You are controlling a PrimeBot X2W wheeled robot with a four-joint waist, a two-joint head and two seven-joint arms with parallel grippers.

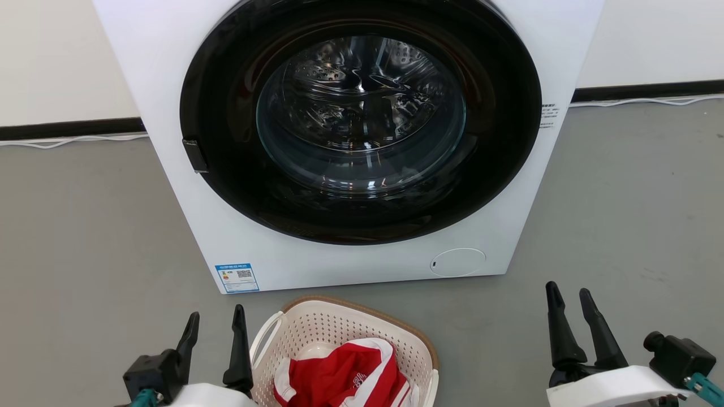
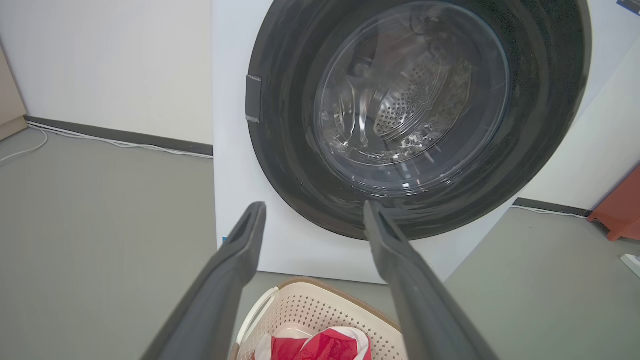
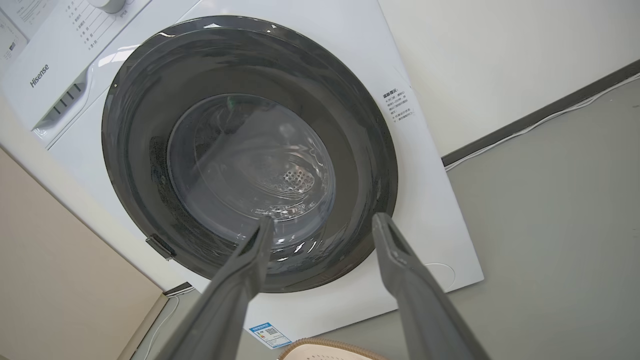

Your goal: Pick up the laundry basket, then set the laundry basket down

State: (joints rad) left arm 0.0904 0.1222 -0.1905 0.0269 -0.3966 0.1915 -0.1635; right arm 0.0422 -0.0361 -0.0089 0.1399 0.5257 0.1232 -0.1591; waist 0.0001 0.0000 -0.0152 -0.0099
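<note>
1. My left gripper (image 1: 216,311): fingers spread, holding nothing, just left of the laundry basket (image 1: 317,325).
2. My right gripper (image 1: 567,288): spread and empty too, well to the basket's right.
3. Basket: on the floor (image 1: 85,254), red cloth (image 1: 345,376) inside.
4. Washer (image 1: 339,265): just behind the basket.

I'd bring the right arm in first, then lift both handles (image 1: 264,334) evenly.
</note>
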